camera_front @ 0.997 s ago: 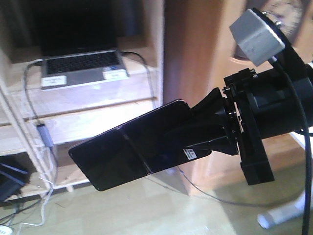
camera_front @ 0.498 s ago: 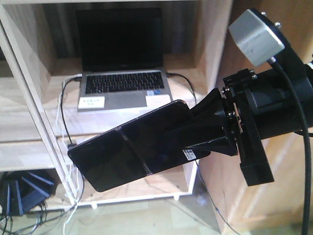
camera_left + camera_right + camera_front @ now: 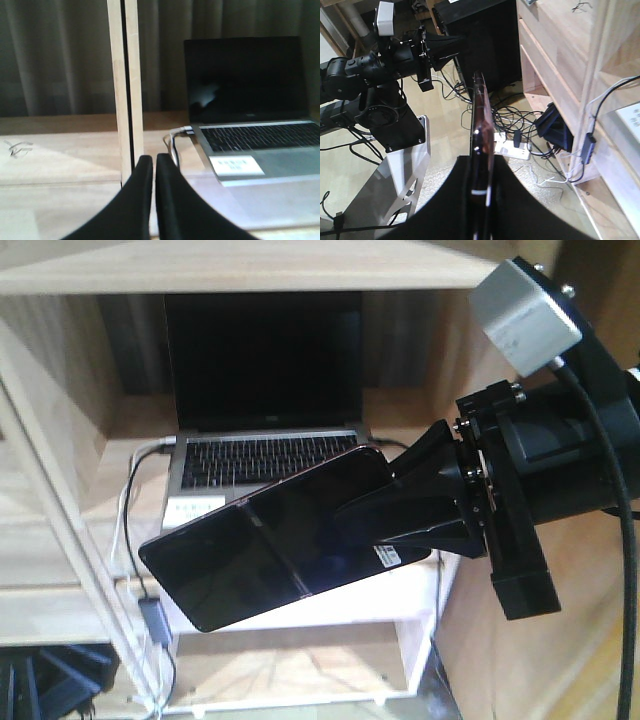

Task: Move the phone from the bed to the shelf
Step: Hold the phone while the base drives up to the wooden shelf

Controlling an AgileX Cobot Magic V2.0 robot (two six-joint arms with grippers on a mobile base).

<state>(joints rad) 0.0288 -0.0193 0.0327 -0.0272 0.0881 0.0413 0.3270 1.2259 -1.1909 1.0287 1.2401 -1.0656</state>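
My right gripper (image 3: pixel 365 515) is shut on the phone (image 3: pixel 260 550), a glossy black slab with a crease across its middle and a white sticker near the held end. It hangs tilted in the air in front of the light-wood shelf (image 3: pixel 250 275), level with the board that carries a laptop. In the right wrist view the phone (image 3: pixel 480 115) shows edge-on between the fingers of the right gripper (image 3: pixel 481 167). My left gripper (image 3: pixel 150 159) is shut on nothing, pointing at a shelf upright (image 3: pixel 124 75). The bed is out of view.
An open silver laptop (image 3: pixel 265 455) with cables occupies the shelf compartment behind the phone. The laptop (image 3: pixel 250 135) lies right of the left gripper. A power strip (image 3: pixel 512 147) and tangled cables lie on the floor by the shelf foot. The left arm (image 3: pixel 395 50) and white base (image 3: pixel 395 165) stand left.
The shelf and laptop have shifted from the upper left to the centre of the front view and look larger. The phone stays in the right gripper, unchanged in the frame.
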